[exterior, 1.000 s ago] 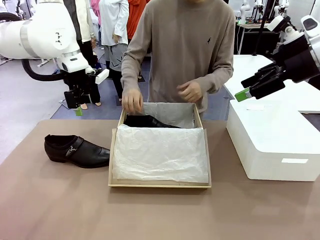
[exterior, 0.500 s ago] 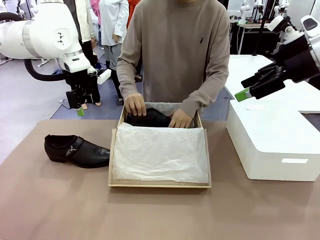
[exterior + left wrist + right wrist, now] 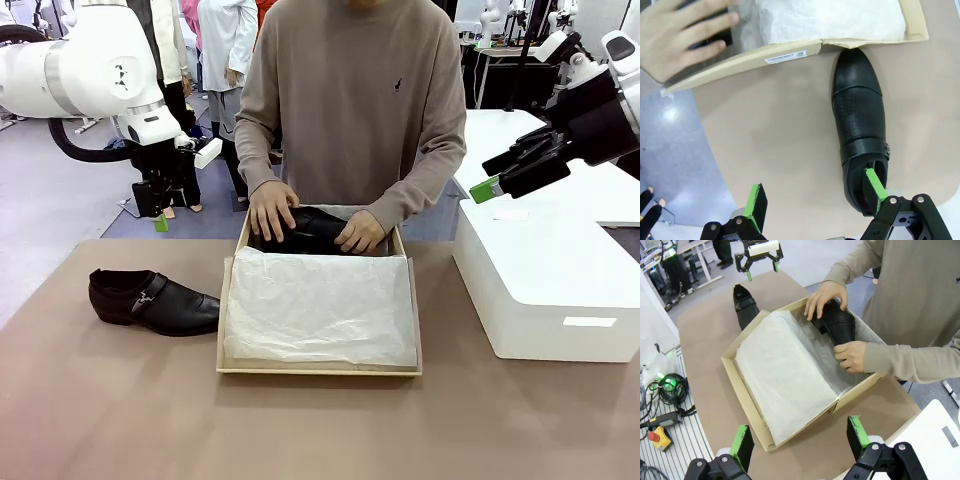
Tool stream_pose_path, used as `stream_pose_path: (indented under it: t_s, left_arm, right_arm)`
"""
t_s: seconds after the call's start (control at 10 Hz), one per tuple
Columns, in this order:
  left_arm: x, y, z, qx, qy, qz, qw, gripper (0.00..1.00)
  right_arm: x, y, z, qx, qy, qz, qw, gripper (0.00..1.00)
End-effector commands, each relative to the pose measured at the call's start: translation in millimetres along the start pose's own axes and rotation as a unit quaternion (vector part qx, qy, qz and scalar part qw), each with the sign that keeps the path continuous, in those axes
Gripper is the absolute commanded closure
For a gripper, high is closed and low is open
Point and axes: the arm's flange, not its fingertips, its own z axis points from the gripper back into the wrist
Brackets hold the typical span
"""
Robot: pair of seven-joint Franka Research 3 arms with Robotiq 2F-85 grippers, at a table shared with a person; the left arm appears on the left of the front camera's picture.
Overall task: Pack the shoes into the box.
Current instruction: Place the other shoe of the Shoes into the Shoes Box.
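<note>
One black shoe lies on the brown table, left of the tan box, its toe touching the box wall. At the far end of the box a person holds the other shoe with both hands, on the white tissue paper. My left gripper hangs open above the table's far left edge, over the heel of the lying shoe; its pads stand wide apart. My right gripper is open too, high up right of the box, and looks down on the held shoe.
A large white box stands on the table's right side, below my right gripper. The person stands at the far edge, behind the tan box. Bare table lies in front of the box and around the left shoe. Cables and a stop button lie off the table.
The person has brought both hands down onto the shoe in the box and turned it slightly. Both grippers stay open; the arms have barely moved.
</note>
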Motion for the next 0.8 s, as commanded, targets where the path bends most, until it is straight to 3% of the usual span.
stream_pose_path:
  t_s: [0.0, 0.7]
  left_arm:
    - [0, 0, 0, 0.0, 0.0, 0.0, 1.0, 0.0]
    - [-67, -39, -20, -0.01, 0.024, 0.065, 0.998, 0.0]
  right_arm:
    - [0, -4, -2, 0.007, -0.013, 0.011, 1.0, 0.0]
    - [0, -4, -2, 0.007, -0.013, 0.011, 1.0, 0.0]
